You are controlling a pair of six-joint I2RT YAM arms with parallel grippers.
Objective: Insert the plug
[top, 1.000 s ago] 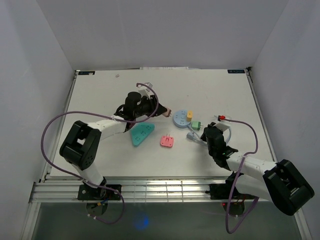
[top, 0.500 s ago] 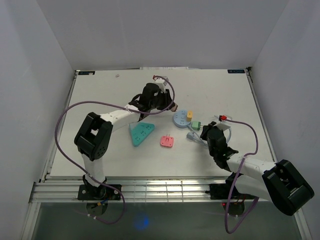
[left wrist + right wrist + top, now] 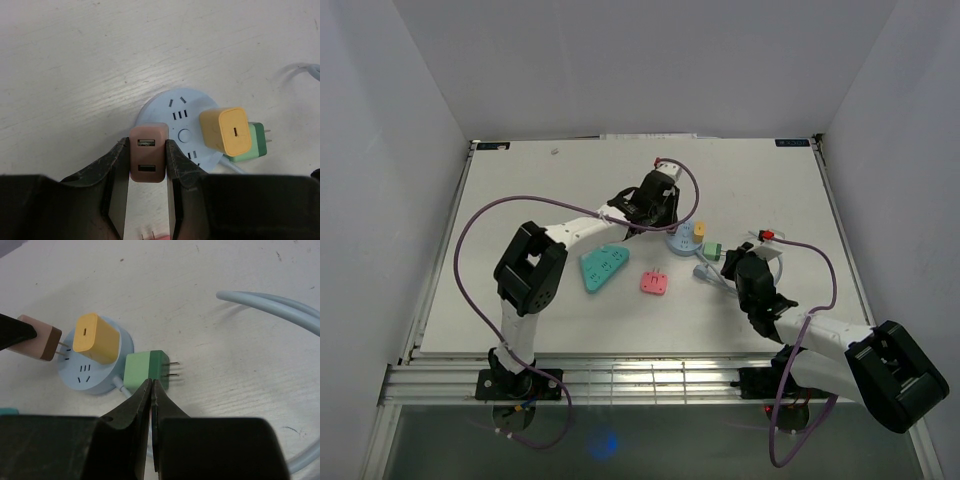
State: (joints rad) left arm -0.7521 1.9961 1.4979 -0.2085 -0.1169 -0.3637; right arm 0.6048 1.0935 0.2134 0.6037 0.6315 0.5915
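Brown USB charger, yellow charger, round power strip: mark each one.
Brown USB charger (image 3: 148, 159): left wrist view, its port face.
Yellow charger (image 3: 226, 131): left wrist view, its top face.
Round power strip (image 3: 157, 111): left wrist view, bare top surface.

Left tool tight on plug, arm outstretched; right tool pressed closed.

Right gripper sits low in the shot, jaws pressed together with nothing between them, tips right in front of the green plug. That plug lies on its side on the white table, 2 prongs pointing right. Just left of it, the round pale blue socket hub carries a yellow plug seated on top. At the left edge a black finger lies against the pink-and-brown plug, which is tilted, its 2 prongs at the hub's rim. A pale blue cable curves along the right.
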